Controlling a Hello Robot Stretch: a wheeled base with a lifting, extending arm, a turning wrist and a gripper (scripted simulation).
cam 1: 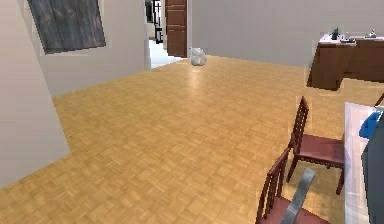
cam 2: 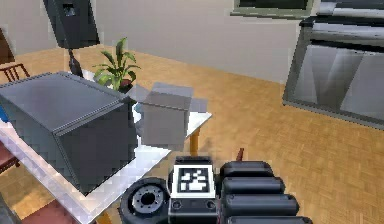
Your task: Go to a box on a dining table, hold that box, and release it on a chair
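Table [cam 2: 158, 157] bearing a closed dark box [cam 2: 75, 125] and a grey box [cam 2: 165, 115], contents hidden; gripper [cam 2: 148, 198] adjacent, jaws and load indeterminable.

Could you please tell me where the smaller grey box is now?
The smaller grey box stands on the white table near the arm side view's middle, right of the large dark box, with the potted plant behind it.
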